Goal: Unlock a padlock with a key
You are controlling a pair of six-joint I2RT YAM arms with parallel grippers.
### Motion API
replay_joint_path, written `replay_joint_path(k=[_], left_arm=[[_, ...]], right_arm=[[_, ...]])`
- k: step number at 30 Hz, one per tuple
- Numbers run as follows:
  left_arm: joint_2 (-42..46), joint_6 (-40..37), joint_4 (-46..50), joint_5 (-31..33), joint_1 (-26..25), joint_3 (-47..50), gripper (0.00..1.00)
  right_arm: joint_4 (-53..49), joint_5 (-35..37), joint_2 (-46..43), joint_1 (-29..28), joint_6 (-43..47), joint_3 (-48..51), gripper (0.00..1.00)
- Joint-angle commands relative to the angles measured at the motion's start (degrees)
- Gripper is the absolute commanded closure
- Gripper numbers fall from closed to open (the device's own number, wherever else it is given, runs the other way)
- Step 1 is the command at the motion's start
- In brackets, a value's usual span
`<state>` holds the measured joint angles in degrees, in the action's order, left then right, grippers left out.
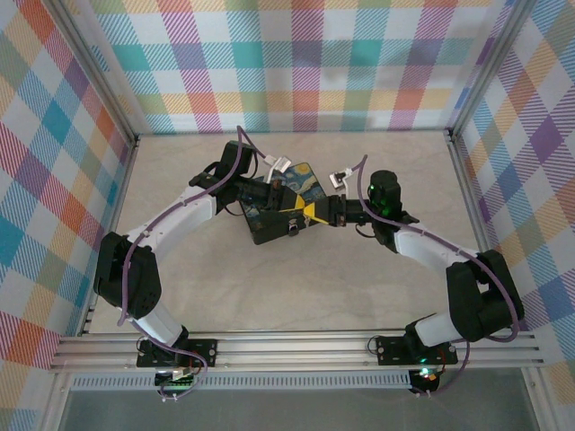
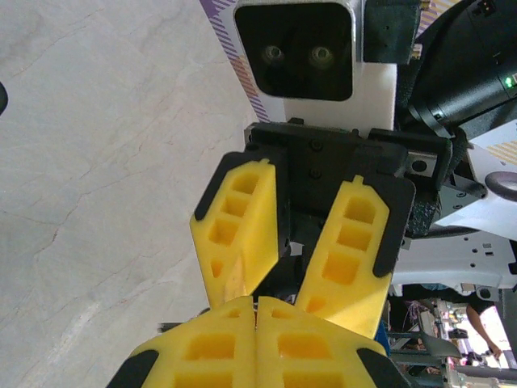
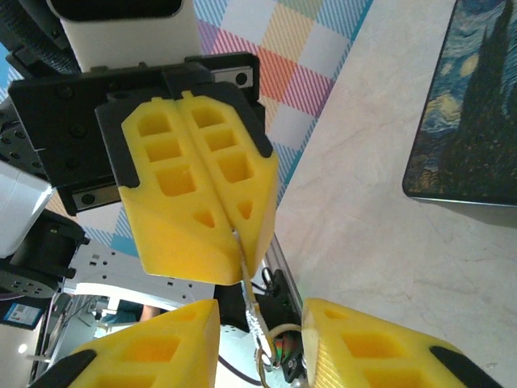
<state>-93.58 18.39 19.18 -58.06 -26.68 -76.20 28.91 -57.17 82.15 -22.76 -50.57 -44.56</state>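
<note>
Thin metal sliver (image 3: 252,303) in the left claw (image 3: 234,255), too small to name; tin (image 3: 464,105) clipped by the right edge.

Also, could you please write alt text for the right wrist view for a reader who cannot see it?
The left hand, shut, pinches a thin silvery metal piece that reaches into the gap between the yellow fingers of the open right hand below. A dark swirl-printed tin lies on the pale table at the upper right.

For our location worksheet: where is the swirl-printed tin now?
Top view: the tin sits at the centre of the table, just left of the right fingers.
</note>
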Motion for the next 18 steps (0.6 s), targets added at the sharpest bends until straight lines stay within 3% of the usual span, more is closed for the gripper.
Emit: replay_joint_path(k=[1, 18], left_arm=[[2.02, -0.29, -2.37, -1.18, 0.57, 0.25, 1.0], [2.79, 0.16, -2.75, -1.53, 0.89, 1.41, 1.0]], right_arm=[[3.06, -1.99, 0.47, -0.52, -0.54, 0.91, 0.68], [5.71, 0.76, -1.75, -0.46, -1.47, 3.18, 0.83]])
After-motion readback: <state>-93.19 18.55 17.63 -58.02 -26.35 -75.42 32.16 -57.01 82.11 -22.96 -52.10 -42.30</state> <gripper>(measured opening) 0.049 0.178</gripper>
